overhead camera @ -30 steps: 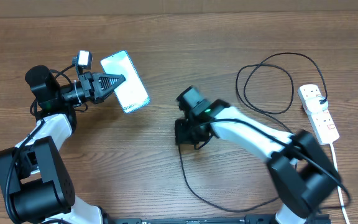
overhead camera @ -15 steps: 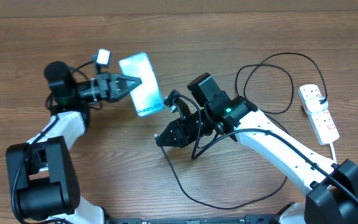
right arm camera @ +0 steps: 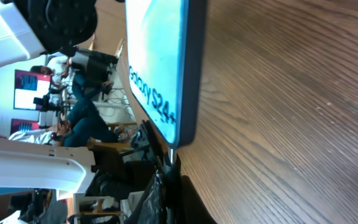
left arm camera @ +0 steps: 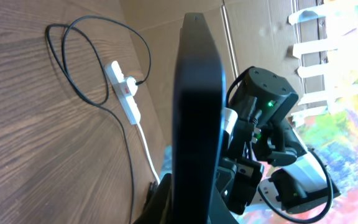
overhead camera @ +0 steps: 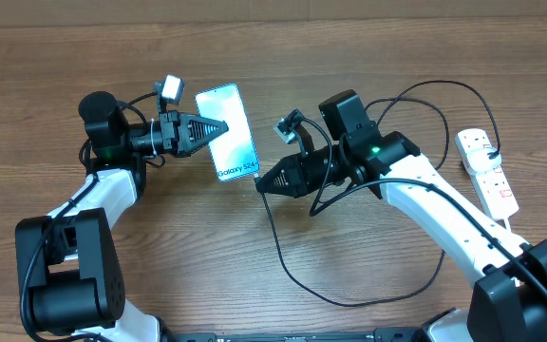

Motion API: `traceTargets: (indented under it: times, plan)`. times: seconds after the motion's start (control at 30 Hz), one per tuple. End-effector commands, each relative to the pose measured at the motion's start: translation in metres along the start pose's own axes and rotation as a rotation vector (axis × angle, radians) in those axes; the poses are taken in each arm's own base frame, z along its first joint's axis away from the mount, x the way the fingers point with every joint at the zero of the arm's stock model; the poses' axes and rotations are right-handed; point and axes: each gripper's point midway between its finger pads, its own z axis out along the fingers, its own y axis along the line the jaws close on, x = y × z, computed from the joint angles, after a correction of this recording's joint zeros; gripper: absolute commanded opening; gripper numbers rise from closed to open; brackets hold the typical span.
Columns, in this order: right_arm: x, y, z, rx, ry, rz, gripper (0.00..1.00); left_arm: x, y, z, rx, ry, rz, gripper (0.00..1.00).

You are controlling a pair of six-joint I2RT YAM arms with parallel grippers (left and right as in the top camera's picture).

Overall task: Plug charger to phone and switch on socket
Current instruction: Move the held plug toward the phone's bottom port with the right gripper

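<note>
My left gripper (overhead camera: 212,130) is shut on the phone (overhead camera: 226,130), holding it raised above the table with its blue-cyan screen up and the "Galaxy S24+" end toward the right arm. In the left wrist view the phone (left arm camera: 197,106) shows edge-on between the fingers (left arm camera: 194,205). My right gripper (overhead camera: 264,180) is shut on the charger connector (right arm camera: 173,163); its metal tip touches the phone's bottom edge (right arm camera: 182,134). The black charger cable (overhead camera: 292,266) trails in loops across the table to the socket (overhead camera: 485,171), a white power strip at the far right.
The charger plug sits in the socket's far outlet (overhead camera: 492,155). The socket's thick white cord (overhead camera: 516,256) runs toward the front right edge. The socket also shows in the left wrist view (left arm camera: 124,93). Cable loops (overhead camera: 406,128) lie behind the right arm.
My left gripper has carried the phone right, toward the centre. My right gripper has lifted the connector off the table and brought it up to the phone's bottom edge.
</note>
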Motion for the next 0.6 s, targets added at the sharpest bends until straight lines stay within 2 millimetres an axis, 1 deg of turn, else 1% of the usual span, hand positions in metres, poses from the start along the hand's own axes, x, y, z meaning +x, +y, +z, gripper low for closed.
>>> traceTargets:
  times: [0.0,0.1,0.23,0.37,0.57]
  plan:
    - [0.000,0.015,0.003,-0.066,0.016,-0.013,0.04,-0.005,-0.013,-0.001,0.003,0.005,-0.018,0.04]
    - [0.000,0.020,0.003,-0.097,0.017,-0.026,0.04,-0.008,-0.013,-0.001,-0.001,-0.007,-0.071,0.04]
    - [-0.003,0.024,0.002,-0.116,0.010,-0.045,0.04,-0.010,-0.018,-0.001,-0.001,-0.011,-0.055,0.04]
    - [-0.004,0.024,0.003,-0.115,0.008,-0.035,0.04,-0.018,-0.021,-0.002,-0.008,-0.049,-0.063,0.04]
    - [-0.015,0.028,0.002,-0.127,-0.024,-0.017,0.04,-0.021,-0.030,-0.001,-0.002,-0.058,-0.053,0.04]
